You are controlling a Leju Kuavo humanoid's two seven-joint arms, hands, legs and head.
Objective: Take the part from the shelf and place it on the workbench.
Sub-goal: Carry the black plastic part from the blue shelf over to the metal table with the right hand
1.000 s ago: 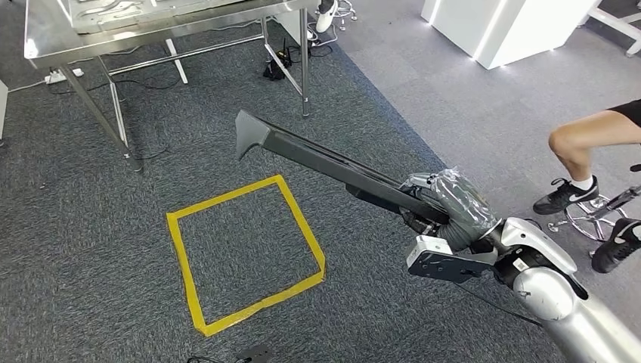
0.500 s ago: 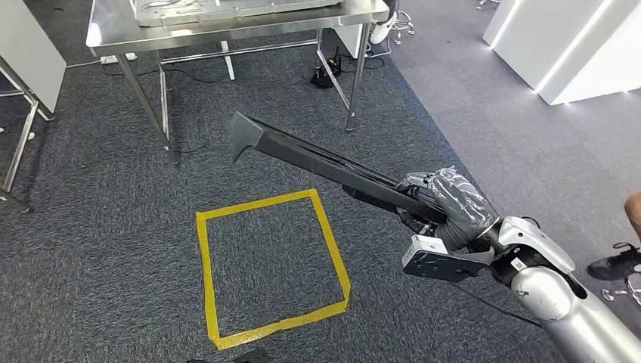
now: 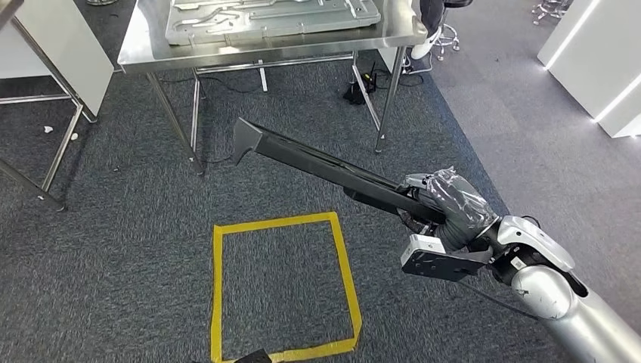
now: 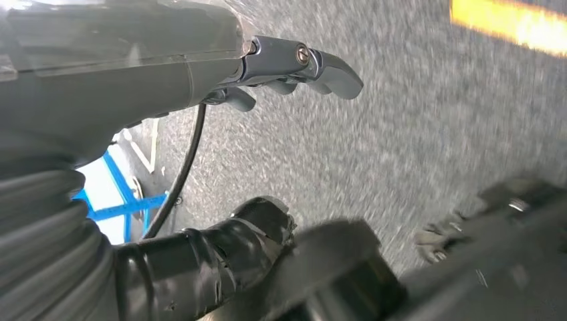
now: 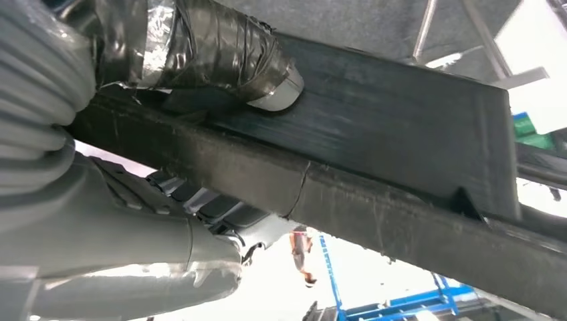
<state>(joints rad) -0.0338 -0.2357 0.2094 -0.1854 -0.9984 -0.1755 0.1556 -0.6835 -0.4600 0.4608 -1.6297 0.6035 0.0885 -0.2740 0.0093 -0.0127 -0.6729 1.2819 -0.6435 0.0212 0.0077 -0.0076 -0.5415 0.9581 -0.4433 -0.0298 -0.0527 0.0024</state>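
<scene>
The right hand (image 3: 446,208) grips one end of the long black part (image 3: 325,166), held level over the carpet short of the workbench (image 3: 143,53); the left hand (image 4: 294,63) hangs unladen with fingers apart; advise keeping the far end above the bench edge on approach.

We find no legible txt, labels, brand marks or nos. in any view. The yellow tape square (image 3: 283,287) on the carpet bears no lettering, and neither does the long black part (image 3: 325,168).
</scene>
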